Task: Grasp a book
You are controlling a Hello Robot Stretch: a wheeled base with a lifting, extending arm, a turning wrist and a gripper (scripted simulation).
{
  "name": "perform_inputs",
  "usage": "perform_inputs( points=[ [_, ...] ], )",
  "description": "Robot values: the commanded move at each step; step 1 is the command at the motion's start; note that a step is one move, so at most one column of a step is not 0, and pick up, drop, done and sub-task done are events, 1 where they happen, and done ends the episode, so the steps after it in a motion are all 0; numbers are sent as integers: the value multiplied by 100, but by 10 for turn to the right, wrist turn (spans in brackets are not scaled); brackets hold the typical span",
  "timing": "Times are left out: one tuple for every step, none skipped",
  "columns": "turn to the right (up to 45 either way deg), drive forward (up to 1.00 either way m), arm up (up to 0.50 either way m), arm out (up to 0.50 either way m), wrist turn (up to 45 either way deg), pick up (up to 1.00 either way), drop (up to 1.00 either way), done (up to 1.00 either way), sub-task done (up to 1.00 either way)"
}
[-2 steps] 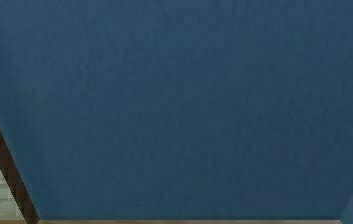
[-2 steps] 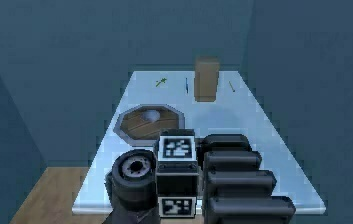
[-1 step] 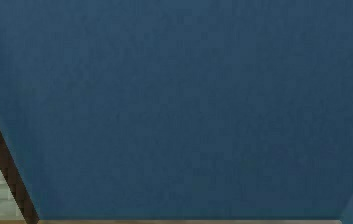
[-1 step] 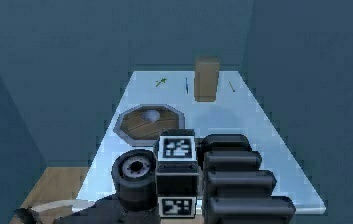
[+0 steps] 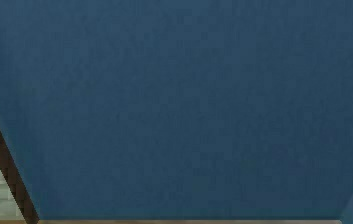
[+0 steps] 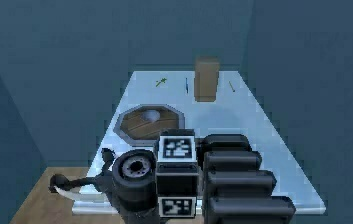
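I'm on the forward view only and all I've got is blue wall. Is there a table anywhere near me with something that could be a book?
Observer: Yes. The arm side view has a pale table set against a blue wall.
Operator: Anything book-like on it?
Observer: A brown upright block stands near the table's far edge; it may be the book.
Operator: And where's the gripper?
Observer: The gripper is by the table's near edge, toward the arm side view's left.
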Motion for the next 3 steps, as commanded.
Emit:
perform_inputs(
  points=[
    [0, 0, 0, 0, 450, 0, 0, 0, 0],
    [0, 0, 0, 0, 60, 0, 0, 0, 0],
    [0, 0, -12, 0, 0, 0, 0, 0, 0]
  ],
)
